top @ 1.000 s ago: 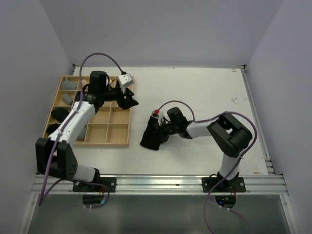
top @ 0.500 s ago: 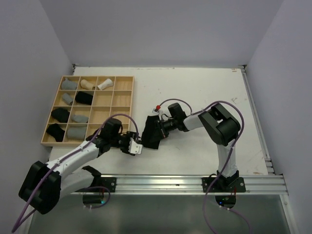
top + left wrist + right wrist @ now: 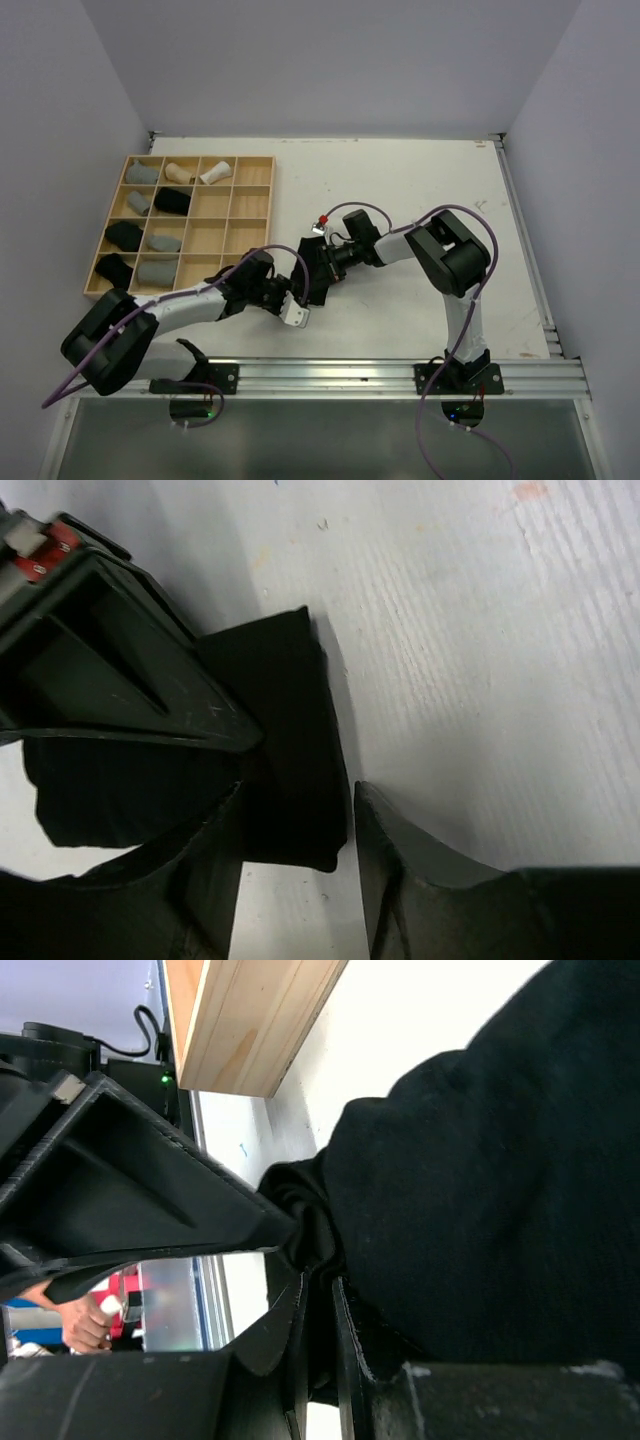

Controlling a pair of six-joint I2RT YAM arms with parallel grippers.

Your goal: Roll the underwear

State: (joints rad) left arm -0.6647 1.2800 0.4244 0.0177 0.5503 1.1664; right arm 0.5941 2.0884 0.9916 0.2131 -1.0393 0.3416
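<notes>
The wooden grid tray (image 3: 247,205) sits on the tabletop (image 3: 420,180). Rolled underwear (image 3: 172,200) lies in the tray's left-hand compartments. Just right of the tray's near right corner lies loose underwear (image 3: 318,272). The left end effector (image 3: 293,292) is at its tray-side edge, and the right end effector (image 3: 335,262) at the edge away from the tray.
</notes>
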